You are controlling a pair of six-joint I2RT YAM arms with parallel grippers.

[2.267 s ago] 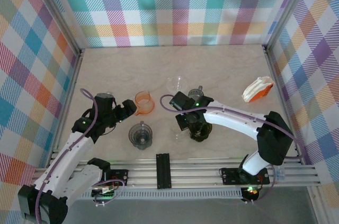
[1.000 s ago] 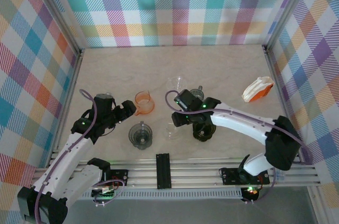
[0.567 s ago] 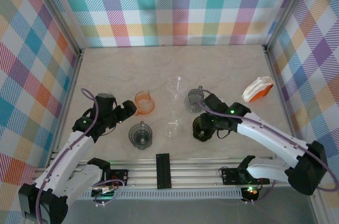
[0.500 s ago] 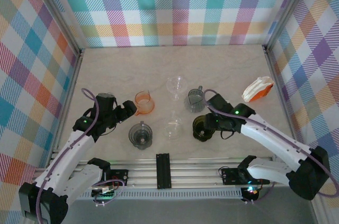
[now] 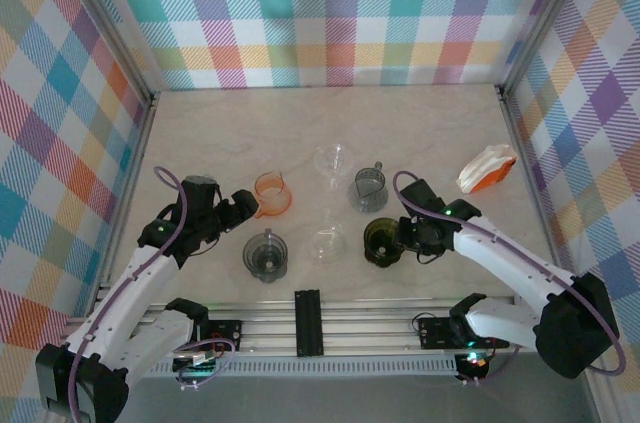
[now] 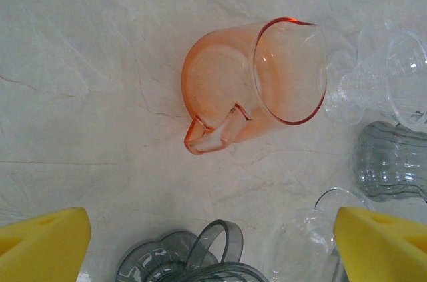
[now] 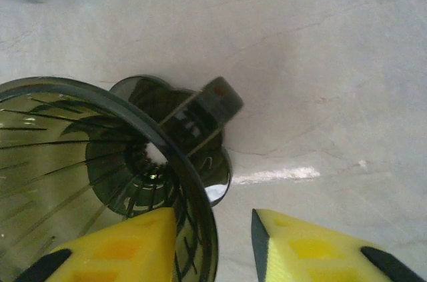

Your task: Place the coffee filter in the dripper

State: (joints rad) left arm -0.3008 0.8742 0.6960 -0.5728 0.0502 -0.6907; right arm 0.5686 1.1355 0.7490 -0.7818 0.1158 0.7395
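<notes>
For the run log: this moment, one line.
right jaws: open, astride dark dripper rim | left jaws: open | filter stack: untouched

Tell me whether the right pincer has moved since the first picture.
Yes. The right pincer swung rightward, from the green dripper's left side to its right rim.

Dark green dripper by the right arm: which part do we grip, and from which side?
Grip the dripper by its rim wall, next to the handle, coming down from above. It stands upright with the cone open upward, so one finger fits inside and one outside. The right gripper is open and straddles that rim.
</notes>
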